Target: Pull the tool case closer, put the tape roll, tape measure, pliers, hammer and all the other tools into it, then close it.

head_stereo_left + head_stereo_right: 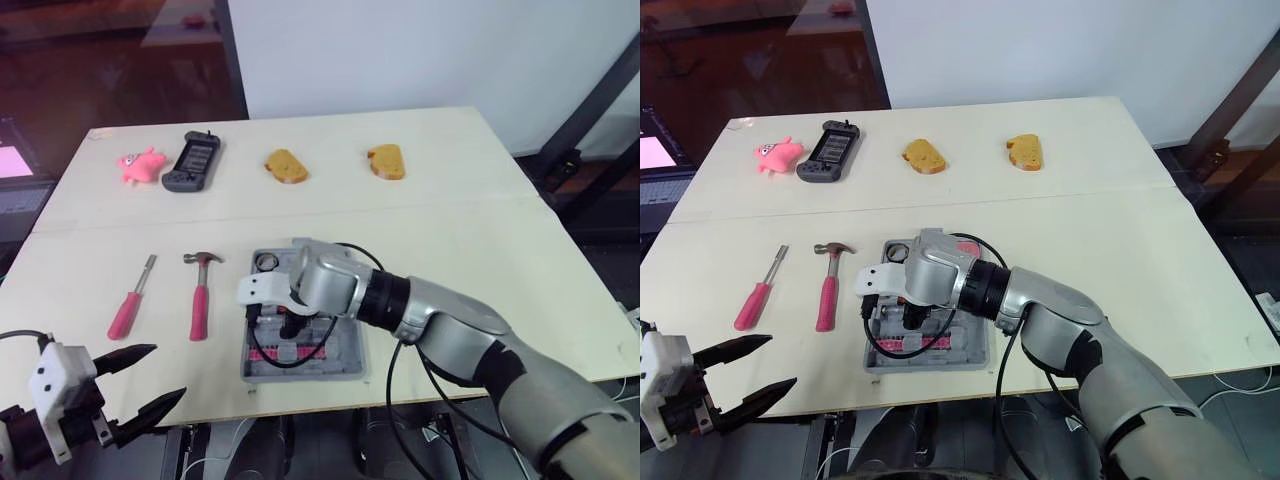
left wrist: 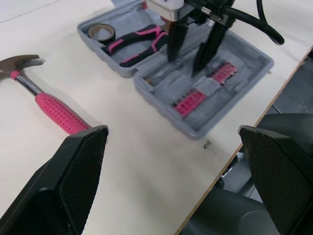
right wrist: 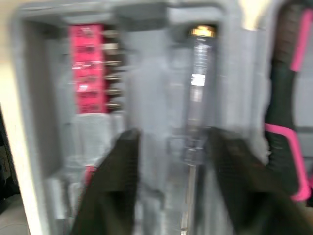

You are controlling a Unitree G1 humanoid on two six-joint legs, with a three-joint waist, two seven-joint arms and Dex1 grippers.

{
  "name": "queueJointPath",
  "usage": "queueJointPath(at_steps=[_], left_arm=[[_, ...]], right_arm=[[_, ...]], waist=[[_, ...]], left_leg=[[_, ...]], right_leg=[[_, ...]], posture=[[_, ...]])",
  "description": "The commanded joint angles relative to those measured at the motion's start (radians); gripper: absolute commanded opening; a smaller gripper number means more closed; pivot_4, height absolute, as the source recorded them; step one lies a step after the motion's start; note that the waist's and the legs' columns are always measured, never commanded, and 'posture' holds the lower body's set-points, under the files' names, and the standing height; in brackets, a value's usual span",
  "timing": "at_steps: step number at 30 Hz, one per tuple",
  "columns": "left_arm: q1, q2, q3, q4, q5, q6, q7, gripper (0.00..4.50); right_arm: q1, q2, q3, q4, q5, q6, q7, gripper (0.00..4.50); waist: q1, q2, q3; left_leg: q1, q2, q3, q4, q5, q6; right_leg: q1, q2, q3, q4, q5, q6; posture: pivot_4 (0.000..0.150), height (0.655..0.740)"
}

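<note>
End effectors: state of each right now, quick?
Left end effector: open, empty.
Right end effector: open, reaching down into the tool case, gripping nothing.

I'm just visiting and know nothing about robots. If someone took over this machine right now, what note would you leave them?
Left gripper: open, empty, by the table's near left edge.
Right gripper: open, fingers down inside the open tool case.
Done: tape roll and pliers lie in the case.
Left: hammer and screwdriver lie on the table beside it; pack them, then close the case.
</note>
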State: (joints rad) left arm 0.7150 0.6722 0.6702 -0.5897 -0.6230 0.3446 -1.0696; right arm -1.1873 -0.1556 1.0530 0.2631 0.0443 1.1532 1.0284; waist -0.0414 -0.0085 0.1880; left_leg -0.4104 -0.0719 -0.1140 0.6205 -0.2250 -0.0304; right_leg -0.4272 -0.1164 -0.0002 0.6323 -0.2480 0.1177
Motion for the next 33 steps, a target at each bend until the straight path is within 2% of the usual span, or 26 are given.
queueJointPath(at_steps=[1,8,9,11,13,15,18,21,25,33], left_arm=[[0.002,0.012,0.014,0.001,-0.019,0.006,-0.009,4.5],[-0.017,0.011,0.016,0.013,-0.021,0.003,-0.006,4.5],[-0.024,0.013,0.015,0.016,-0.023,0.004,-0.006,4.5],[-0.044,0.017,0.015,0.026,-0.039,0.011,-0.007,4.5],[-0.058,0.026,0.01,0.037,-0.039,0.013,-0.011,4.5],[-0.074,0.036,0.006,0.049,-0.037,0.017,-0.014,4.5],[-0.102,0.048,0.003,0.063,-0.032,0.011,-0.017,4.5],[-0.121,0.056,0.01,0.076,-0.034,0.015,-0.02,4.5],[-0.117,0.06,0.023,0.079,-0.04,0.023,-0.029,4.5],[-0.1,0.06,0.042,0.07,-0.046,0.022,-0.026,4.5]], right_arm=[[-0.012,-0.065,-0.047,-0.124,0.016,0.05,0.018,2.34],[0.056,-0.192,-0.234,-0.326,0.101,0.081,0.004,2.34],[0.102,-0.203,-0.304,-0.355,0.114,0.028,-0.016,2.34],[0.259,-0.2,-0.495,-0.412,0.164,-0.244,-0.05,2.34],[0.354,-0.244,-0.521,-0.43,0.139,-0.492,-0.022,2.34],[0.383,-0.258,-0.505,-0.417,0.138,-0.481,0.003,2.34],[0.417,-0.246,-0.505,-0.389,0.17,-0.5,0.041,1.52],[0.432,-0.227,-0.487,-0.358,0.133,-0.555,0.027,0.05],[0.43,-0.152,-0.49,-0.282,0.101,-0.565,-0.036,0.05],[0.455,-0.116,-0.474,-0.153,0.029,-0.601,-0.082,0.05]], waist=[[0.0,0.0,0.0],[-0.003,-0.001,0.0],[-0.002,-0.001,-0.001],[0.002,-0.003,-0.002],[0.009,-0.003,-0.002],[0.005,-0.003,-0.002],[-0.002,-0.003,-0.002],[-0.002,-0.003,-0.002],[-0.002,-0.003,-0.002],[0.003,-0.003,-0.002]], left_leg=[[0.0,0.0,0.0,0.0,0.0,0.0],[0.0,0.0,0.001,0.0,0.0,0.0],[0.0,0.0,0.001,-0.001,0.0,0.0],[0.0,0.0,0.001,-0.001,0.0,0.0],[0.0,0.0,0.001,-0.001,0.0,0.0],[0.0,0.0,0.003,0.0,0.0,0.0],[0.001,0.001,0.002,0.002,0.0,0.0],[0.001,0.002,0.002,0.001,0.0,0.0],[0.001,0.002,0.002,0.001,0.0,0.0],[0.001,0.001,0.001,0.001,0.0,0.0]], right_leg=[[0.0,0.0,0.0,0.0,0.0,0.0],[0.001,0.0,0.0,0.0,0.0,0.0],[0.002,0.0,0.0,0.0,0.0,0.0],[0.002,0.0,0.0,0.0,0.0,0.0],[0.005,-0.001,-0.001,-0.001,0.0,0.0],[0.006,-0.001,0.0,-0.001,0.0,0.001],[0.007,0.0,0.0,0.0,0.0,0.0],[0.007,0.001,0.0,0.0,0.0,0.0],[0.007,0.001,0.001,0.0,0.0,0.0],[0.006,0.001,0.001,0.0,0.0,0.0]], posture=[[0.15,0.74],[0.15,0.74],[0.15,0.74],[0.15,0.74],[0.15,0.74],[0.15,0.74],[0.15,0.74],[0.15,0.74],[0.15,0.74],[0.15,0.74]])
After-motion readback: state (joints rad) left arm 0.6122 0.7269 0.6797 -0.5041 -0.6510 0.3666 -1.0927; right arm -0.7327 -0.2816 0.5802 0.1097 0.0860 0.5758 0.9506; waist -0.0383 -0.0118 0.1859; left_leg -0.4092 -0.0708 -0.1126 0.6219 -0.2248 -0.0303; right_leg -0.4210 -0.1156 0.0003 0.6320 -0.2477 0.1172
